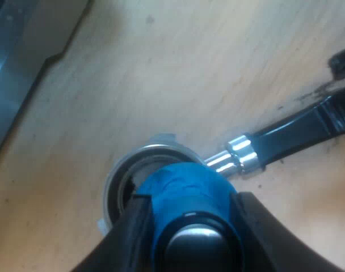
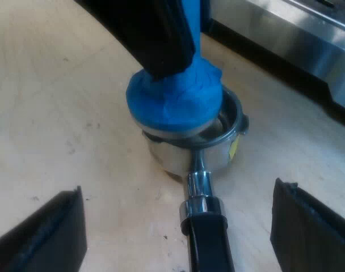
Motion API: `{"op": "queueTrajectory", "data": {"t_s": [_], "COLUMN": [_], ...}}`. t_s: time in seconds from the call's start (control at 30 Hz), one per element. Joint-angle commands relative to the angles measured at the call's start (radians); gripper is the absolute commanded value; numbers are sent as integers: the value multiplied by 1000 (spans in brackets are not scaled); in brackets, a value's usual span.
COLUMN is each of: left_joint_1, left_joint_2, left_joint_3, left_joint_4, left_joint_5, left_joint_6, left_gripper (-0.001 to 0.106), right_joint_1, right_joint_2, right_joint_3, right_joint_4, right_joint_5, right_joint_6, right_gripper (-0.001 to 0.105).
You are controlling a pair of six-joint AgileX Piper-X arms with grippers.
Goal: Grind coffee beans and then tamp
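Note:
The metal holder (image 1: 139, 164) lies on the wooden table with its dark handle (image 1: 300, 127) stretched out flat. A blue tamper (image 1: 186, 195) is held tilted over the holder's basket (image 2: 218, 133), and my left gripper (image 1: 189, 226) is shut on the tamper, one black finger on each side. From the right wrist view the blue tamper (image 2: 175, 99) is above the basket's rim under the left arm's fingers (image 2: 164, 39). My right gripper (image 2: 178, 229) stands open, its fingers apart on either side of the holder's handle (image 2: 209, 241), not touching it.
The espresso machine's steel base (image 2: 297, 39) stands close behind the holder. Its dark edge (image 1: 19, 68) also borders the wooden table (image 1: 178, 73). A few dark coffee specks lie on the wood near the handle.

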Motion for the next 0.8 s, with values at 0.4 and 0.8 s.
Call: {"op": "queueTrajectory", "data": {"t_s": [0.4,0.8], "left_joint_1": [0,0], "left_joint_2": [75,75], "left_joint_3": [-9,59], "left_joint_4": [-44,-63], "left_joint_5": [-31,-29], "left_joint_6": [13,13], "left_gripper": [0,0], "right_joint_1": [0,0], "right_joint_2": [-6,-6], "right_joint_3": [-1,-1], "right_joint_4": [-7,-7], "right_joint_5": [8,8], "right_joint_6": [2,2], "right_gripper": [69,69]}}
